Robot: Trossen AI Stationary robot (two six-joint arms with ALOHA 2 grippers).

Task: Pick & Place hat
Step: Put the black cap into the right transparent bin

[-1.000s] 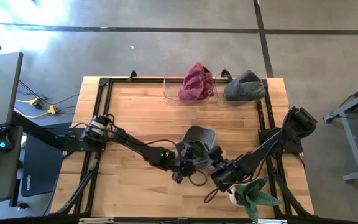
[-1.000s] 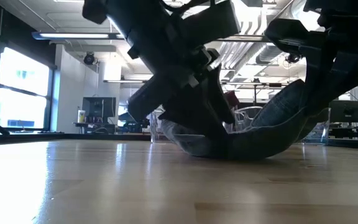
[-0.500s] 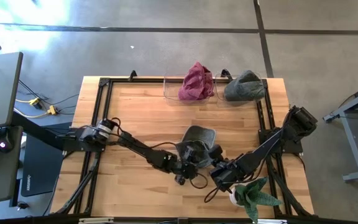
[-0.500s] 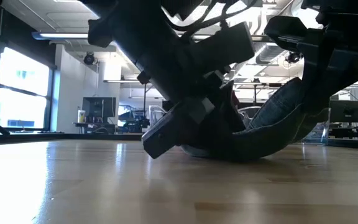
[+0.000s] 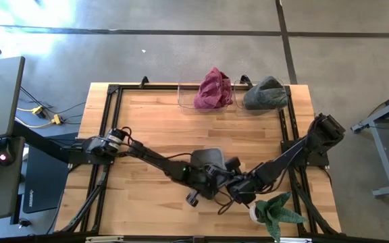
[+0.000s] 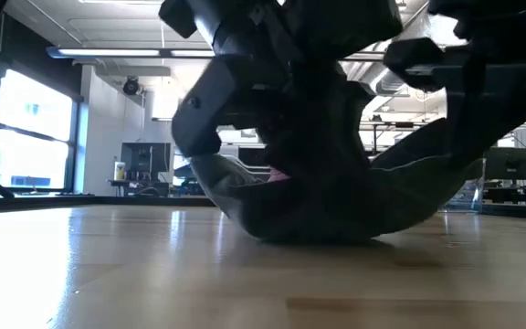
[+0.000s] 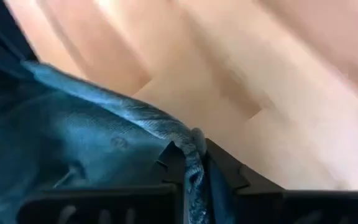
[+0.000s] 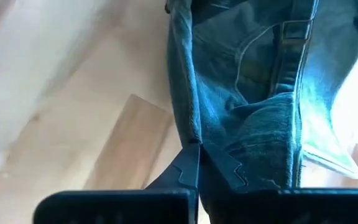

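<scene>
Hat point(image 5: 206, 160) near table's point(image 5: 147, 128) middle; left gripper point(image 5: 211, 181) and right gripper point(image 5: 243, 189), arms stretched low, each pinch its rim.

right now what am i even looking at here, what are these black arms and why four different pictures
These are two robot arms at a wooden table, each ending in a two-finger gripper. One picture looks straight down from above, one looks level across the tabletop, and two come from cameras on the arms' wrists. Both arms meet near the table's front middle at a blue-grey denim hat. The left gripper is shut on the hat's edge, and the right gripper pinches its edge too. At the far edge sit clear bins holding a crumpled red hat and a grey hat. A small potted plant stands near the front right corner.
</scene>
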